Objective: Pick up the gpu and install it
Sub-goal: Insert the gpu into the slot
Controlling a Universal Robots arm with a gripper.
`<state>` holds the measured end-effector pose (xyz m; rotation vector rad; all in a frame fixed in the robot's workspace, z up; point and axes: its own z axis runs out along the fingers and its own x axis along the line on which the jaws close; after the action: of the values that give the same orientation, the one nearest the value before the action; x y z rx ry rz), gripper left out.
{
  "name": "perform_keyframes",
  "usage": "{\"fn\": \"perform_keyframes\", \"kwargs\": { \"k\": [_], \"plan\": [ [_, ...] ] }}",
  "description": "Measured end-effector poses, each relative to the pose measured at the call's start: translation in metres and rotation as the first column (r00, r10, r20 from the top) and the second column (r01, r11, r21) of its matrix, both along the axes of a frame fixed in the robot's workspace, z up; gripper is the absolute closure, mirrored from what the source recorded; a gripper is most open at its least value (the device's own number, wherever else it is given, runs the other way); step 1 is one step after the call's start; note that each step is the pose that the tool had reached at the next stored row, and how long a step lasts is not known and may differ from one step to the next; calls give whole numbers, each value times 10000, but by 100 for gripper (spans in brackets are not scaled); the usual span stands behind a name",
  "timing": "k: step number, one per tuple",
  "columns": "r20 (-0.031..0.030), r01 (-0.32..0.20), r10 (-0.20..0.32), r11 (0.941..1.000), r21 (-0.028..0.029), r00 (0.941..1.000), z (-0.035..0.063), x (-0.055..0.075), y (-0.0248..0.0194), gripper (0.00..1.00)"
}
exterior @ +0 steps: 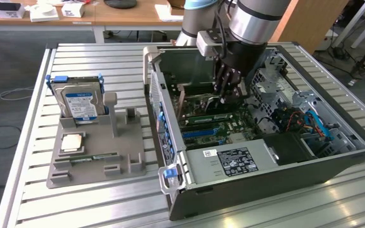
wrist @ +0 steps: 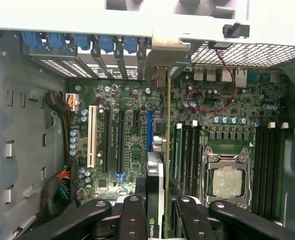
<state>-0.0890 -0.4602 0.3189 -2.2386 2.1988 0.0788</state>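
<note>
Here's the gpu (wrist: pixel 157 172), seen edge-on: a thin card, black and grey on one side, a greenish-brown board edge along the other, and silver metal at the end that meets the case's rear wall. It stands upright over the motherboard (wrist: pixel 127 150) inside the open computer case (exterior: pixel 265 185). I can't tell whether it sits in a slot. The gripper (wrist: pixel 159 205) has it, with a black finger (wrist: pixel 132 210) on each face and the jaws clamped on the card.

In the exterior view, the arm (exterior: pixel 252 19) reaches down into the case at the upper middle of the frame.

Counting up: one arm, one gpu, one case. The case also holds a processor socket (wrist: pixel 230 180), a labelled power supply (exterior: pixel 230 161) and blue cables (exterior: pixel 315 126).

At the lower left, a grey holder (exterior: pixel 93 176) sits on the slatted metal table (exterior: pixel 74 61). It carries three things:
- One hard drive (exterior: pixel 78 102) with a blue label, standing upright.
- One processor chip (exterior: pixel 72 141), lying flat.
- One memory stick (exterior: pixel 97 156), lying in a groove.
</note>
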Motion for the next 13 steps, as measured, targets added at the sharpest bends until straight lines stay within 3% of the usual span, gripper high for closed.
{"fn": "perform_keyframes", "kwargs": {
  "k": [13],
  "plan": [
    [0,-43,43,10000,-42,10000,-147,-12,0,73]
  ]
}}
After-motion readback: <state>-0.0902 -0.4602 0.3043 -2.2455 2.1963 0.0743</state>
